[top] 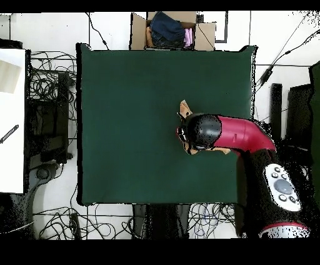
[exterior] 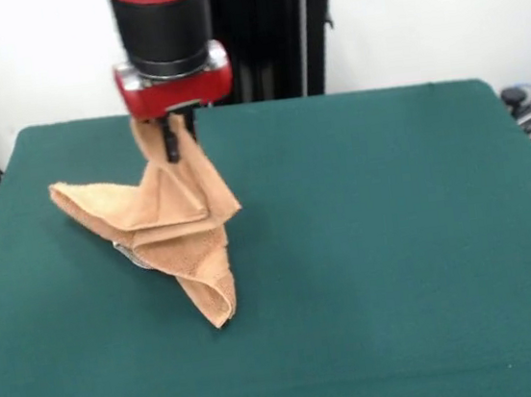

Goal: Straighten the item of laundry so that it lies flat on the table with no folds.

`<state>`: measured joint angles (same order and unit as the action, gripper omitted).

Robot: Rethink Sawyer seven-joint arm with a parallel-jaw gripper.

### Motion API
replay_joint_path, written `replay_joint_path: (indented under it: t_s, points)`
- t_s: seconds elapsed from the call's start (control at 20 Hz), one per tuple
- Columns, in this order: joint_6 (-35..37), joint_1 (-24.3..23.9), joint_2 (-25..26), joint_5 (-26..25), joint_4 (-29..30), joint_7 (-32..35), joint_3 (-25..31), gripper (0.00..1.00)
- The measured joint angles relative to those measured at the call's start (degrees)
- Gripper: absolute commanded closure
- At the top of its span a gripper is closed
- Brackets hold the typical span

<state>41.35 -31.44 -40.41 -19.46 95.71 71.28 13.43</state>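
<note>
The tan terry towel hangs in folds from my gripper, which is shut on its upper corner. Its lower parts still rest on the dark green table: one corner points left, one long point trails toward the front. In the overhead view only small bits of the towel show beside the red and black arm, which hides the rest and the gripper.
The black pedestal stands behind the table's far edge. In the overhead view a cardboard box with clothes sits past the table's top edge, and cables and equipment lie on the floor at the left.
</note>
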Motion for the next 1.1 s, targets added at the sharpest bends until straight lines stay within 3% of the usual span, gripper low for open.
replay_joint_path:
  t_s: [0.65,1.1]
  points:
    - [-11.79,14.50,3.62,1.44,2.84,13.52,-7.71,1.00]
    - [-12.57,23.23,5.32,3.98,2.83,19.66,-11.83,1.00]
